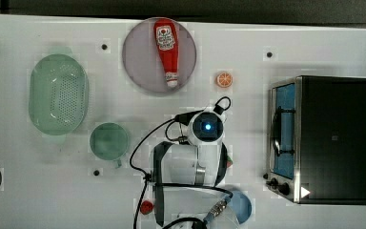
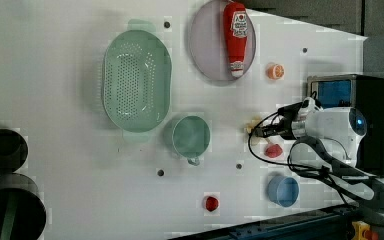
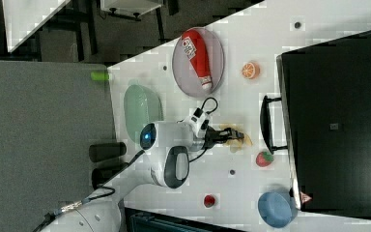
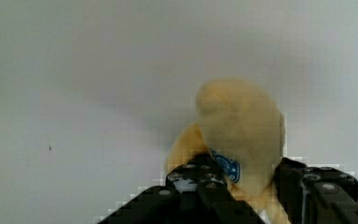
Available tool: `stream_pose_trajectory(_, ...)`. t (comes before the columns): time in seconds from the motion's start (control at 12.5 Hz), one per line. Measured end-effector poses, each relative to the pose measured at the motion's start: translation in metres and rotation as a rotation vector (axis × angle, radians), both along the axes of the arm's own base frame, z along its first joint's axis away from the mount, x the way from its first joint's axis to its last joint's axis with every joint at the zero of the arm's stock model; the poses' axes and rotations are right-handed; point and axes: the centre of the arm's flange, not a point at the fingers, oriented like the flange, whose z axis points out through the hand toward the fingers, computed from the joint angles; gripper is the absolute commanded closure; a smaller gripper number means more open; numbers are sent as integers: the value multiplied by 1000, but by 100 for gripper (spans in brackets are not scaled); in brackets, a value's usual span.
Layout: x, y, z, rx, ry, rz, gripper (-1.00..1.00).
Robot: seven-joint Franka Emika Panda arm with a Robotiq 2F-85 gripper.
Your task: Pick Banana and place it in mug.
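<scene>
Closest to the wrist camera we see the banana, pale yellow, sitting between the two dark fingers of the gripper, with a small blue sticker on it whose print we cannot read. The jaws stand partly closed about the banana; we cannot tell whether they grip it firmly yet. In the right view the banana lies on the white bench near its middle, just beside the black toaster oven. We judge the pick to be in hand: next, a firm hold, a lift, and a carry across the bench to the green mug. The red ketchup bottle on the purple plate bears a white label, unreadable to us.
</scene>
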Motion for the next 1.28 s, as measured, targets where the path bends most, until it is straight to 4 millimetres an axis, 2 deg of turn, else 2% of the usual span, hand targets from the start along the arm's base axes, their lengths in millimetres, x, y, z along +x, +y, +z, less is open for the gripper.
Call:
stream_pose_trajectory(0.24, 0, 2, 18, -1, 7, 11, 37)
stream_pose_trajectory(0.4, -7, 7, 49, 7, 40, 16, 37)
stream_pose_trajectory(0.56, -3, 6, 104, 8, 63, 19, 37)
stream_pose_trajectory(0.72, 6, 8, 180, 8, -17, 23, 37)
stream_pose_trajectory(0.88, 5, 6, 262, 5, -53, -1, 37)
stream_pose_trajectory(1.04, 0, 16, 327, 9, -92, -38, 37)
stream_pose_trajectory(1.12, 0, 26, 356, 3, -137, -30, 37)
stream_pose_trajectory(1.2, -2, 40, 374, -10, -182, -22, 37)
stream_pose_trajectory(1.28, -5, 61, 381, -23, -199, -10, 37)
